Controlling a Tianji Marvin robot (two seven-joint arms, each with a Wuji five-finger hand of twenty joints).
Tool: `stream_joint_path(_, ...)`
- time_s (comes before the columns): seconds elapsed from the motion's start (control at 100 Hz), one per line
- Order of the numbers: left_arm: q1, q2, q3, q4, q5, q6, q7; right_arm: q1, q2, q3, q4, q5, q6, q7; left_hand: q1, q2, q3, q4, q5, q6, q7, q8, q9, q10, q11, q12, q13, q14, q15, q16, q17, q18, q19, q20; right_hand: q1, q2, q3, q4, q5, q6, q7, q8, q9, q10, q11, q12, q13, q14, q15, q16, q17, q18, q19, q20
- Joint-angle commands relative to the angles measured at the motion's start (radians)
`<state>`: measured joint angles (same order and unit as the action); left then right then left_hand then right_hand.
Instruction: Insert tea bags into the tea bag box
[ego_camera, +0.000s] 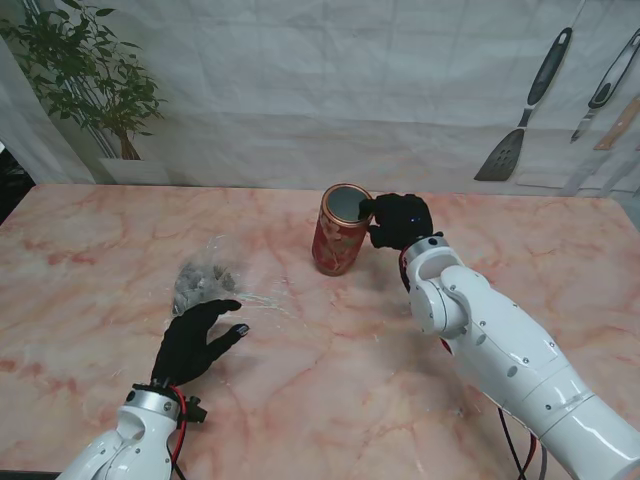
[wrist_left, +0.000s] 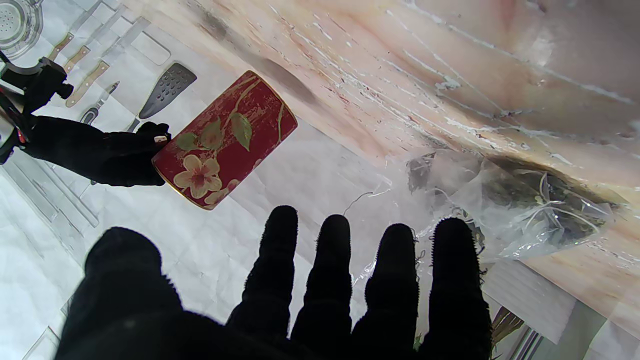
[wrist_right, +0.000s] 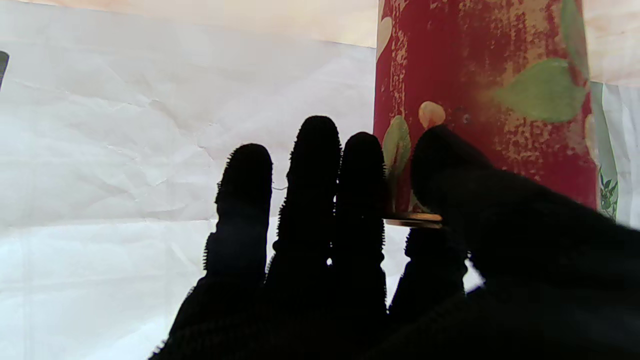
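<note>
While the left hand (ego_camera: 195, 340) lies flat with 5 fingers spread, holding nothing, the clear tea bag pouch (ego_camera: 208, 278) sits at its 12 o'clock. At 2 o'clock stands the red tea bag box (ego_camera: 340, 231), open-topped, its rim pinched by the right hand (ego_camera: 400, 221).

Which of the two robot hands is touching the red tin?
The right robot hand: its thumb and a finger pinch the rim of the red tin. The left robot hand lies open by the plastic bag.
</note>
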<state>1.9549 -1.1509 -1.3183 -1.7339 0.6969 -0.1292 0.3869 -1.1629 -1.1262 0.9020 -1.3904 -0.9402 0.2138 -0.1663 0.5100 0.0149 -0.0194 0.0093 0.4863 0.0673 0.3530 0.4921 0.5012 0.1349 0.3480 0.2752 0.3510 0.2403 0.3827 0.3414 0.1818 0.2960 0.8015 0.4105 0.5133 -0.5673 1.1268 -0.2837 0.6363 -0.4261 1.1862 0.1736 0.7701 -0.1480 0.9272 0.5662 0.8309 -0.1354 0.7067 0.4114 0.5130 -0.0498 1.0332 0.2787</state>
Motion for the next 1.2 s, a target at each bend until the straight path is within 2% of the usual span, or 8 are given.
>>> stream_joint_path(0.0,-0.001,-0.001,0.003,0.000,-0.003,-0.004,-0.011,-0.002,0.009,0.007,-0.015,0.000,-0.002,0.016,-0.022,0.036,-0.009,-0.029,0.005,-0.023,-0.003,0.006,0.003,-0.028,-0.008,0.008,0.016,-0.025,-0.015,0.006,-0.007,-0.011,-0.003,-0.003,0.034,0.041,-0.019,-0.024,0.047,0.001,0.067,-0.001,0.003,-0.054,-0.009,0.014,0.013,-0.011,0.020,0.008,-0.011,-0.019,0.027,-0.008)
stream_joint_path(0.62,-0.005,-0.001,0.009,0.004,-0.008,-0.007,-0.011,-0.043,0.049,0.071,-0.098,-0.055,-0.039,0.209,-0.022,0.036,-0.009,-0.030,0.007,-0.022,-0.002,0.007,0.005,-0.027,-0.008,0.009,0.017,-0.024,-0.014,0.007,-0.006,-0.011,-0.002,-0.003,0.038,0.054,-0.040,-0.018,0.042,-0.002,0.059,-0.003,0.005,-0.054,-0.022,0.030,0.012,-0.006,0.017,0.016,-0.019,-0.012,0.026,-0.006)
stream_joint_path(0.77,-0.006,-0.002,0.011,0.006,-0.009,-0.009,-0.010,-0.050,0.052,0.079,-0.103,-0.049,-0.048,0.230,-0.022,0.037,-0.009,-0.030,0.006,-0.022,-0.002,0.006,0.004,-0.028,-0.008,0.009,0.017,-0.023,-0.015,0.006,-0.006,-0.010,-0.002,-0.002,0.027,0.056,-0.045,-0.014,0.036,-0.013,0.049,-0.008,0.004,-0.055,-0.023,0.033,0.013,0.001,0.013,0.017,-0.024,0.019,0.033,-0.002)
stream_joint_path(1.02,-0.005,-0.001,0.011,0.004,-0.011,-0.007,-0.013,-0.045,0.064,0.071,-0.111,-0.095,-0.053,0.286,-0.021,0.038,-0.009,-0.030,0.007,-0.023,-0.002,0.006,0.004,-0.028,-0.008,0.009,0.017,-0.024,-0.015,0.007,-0.007,-0.010,-0.002,-0.003,-0.006,0.059,-0.048,-0.004,0.018,-0.049,0.025,-0.014,-0.007,-0.056,-0.068,0.027,-0.005,0.012,-0.040,0.002,-0.057,0.047,0.018,-0.006)
stream_joint_path(1.12,-0.005,-0.002,0.011,0.005,-0.011,-0.007,-0.013,-0.046,0.068,0.073,-0.117,-0.103,-0.056,0.310,-0.020,0.037,-0.009,-0.030,0.007,-0.022,-0.002,0.007,0.005,-0.028,-0.008,0.009,0.017,-0.024,-0.014,0.007,-0.006,-0.009,-0.002,-0.003,-0.043,0.046,-0.045,0.003,-0.031,-0.053,0.002,-0.017,-0.049,-0.040,-0.089,0.034,-0.028,0.022,-0.063,-0.001,-0.074,0.057,0.007,-0.008)
stream_joint_path(1.19,-0.006,-0.001,0.011,0.005,-0.012,-0.008,-0.013,-0.047,0.069,0.075,-0.118,-0.102,-0.061,0.313,-0.021,0.037,-0.009,-0.030,0.007,-0.023,-0.002,0.006,0.004,-0.027,-0.008,0.008,0.018,-0.024,-0.014,0.007,-0.006,-0.010,-0.002,-0.002,-0.092,0.023,-0.047,0.006,-0.109,-0.038,-0.024,-0.020,-0.097,-0.027,-0.096,0.031,-0.058,0.032,-0.077,-0.002,-0.091,0.065,-0.004,-0.010)
